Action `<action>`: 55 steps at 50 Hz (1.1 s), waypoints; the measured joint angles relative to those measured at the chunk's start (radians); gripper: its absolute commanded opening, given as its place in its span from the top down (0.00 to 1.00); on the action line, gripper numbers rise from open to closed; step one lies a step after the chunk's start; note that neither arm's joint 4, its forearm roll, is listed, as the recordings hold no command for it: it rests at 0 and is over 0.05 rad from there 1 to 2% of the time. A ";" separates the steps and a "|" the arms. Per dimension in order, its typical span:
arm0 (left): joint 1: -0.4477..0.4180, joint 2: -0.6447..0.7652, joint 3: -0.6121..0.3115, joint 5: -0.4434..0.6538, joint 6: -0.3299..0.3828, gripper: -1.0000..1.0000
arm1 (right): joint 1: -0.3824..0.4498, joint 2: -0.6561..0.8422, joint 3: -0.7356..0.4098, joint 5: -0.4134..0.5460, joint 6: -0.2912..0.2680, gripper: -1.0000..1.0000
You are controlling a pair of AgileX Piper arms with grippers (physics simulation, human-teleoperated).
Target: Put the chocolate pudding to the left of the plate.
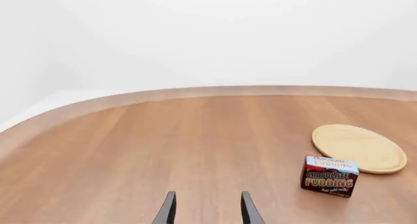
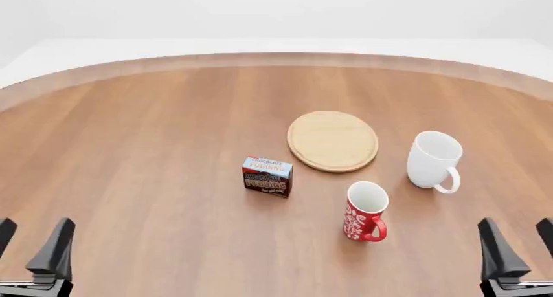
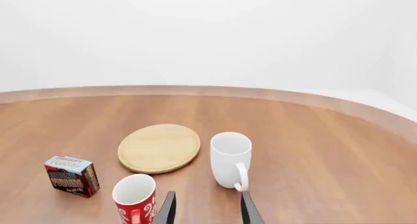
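Left gripper (image 2: 30,245) at table's near-left corner, fingers parted, nothing between them. Chocolate pudding (image 2: 267,176) upright mid-table, just beside plate (image 2: 333,140) at its near-left rim, apart. Left wrist view shows only pudding and plate; front and right wrist views add red mug (image 2: 364,211), white mug (image 2: 434,160). Right gripper (image 2: 519,242) at near-right corner, parted, empty

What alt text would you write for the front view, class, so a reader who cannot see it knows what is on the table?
A chocolate pudding box stands on a wooden table, just left of and slightly nearer than a round wooden plate. A white mug sits right of the plate, a red mug in front. Both arms' open jaws wait at the near corners, holding nothing.
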 measured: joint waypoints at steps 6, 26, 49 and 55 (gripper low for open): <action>0.000 0.002 -0.001 -0.001 0.000 0.00 | 0.001 0.004 -0.001 -0.001 0.002 0.00; 0.000 0.004 -0.002 -0.001 0.000 0.00 | 0.016 0.012 -0.135 0.077 -0.016 0.00; 0.000 0.005 -0.003 -0.001 0.000 0.00 | 0.137 0.418 -0.568 0.119 -0.115 0.00; 0.000 0.005 -0.003 -0.001 0.000 0.00 | 0.191 0.546 -0.702 0.148 -0.167 0.00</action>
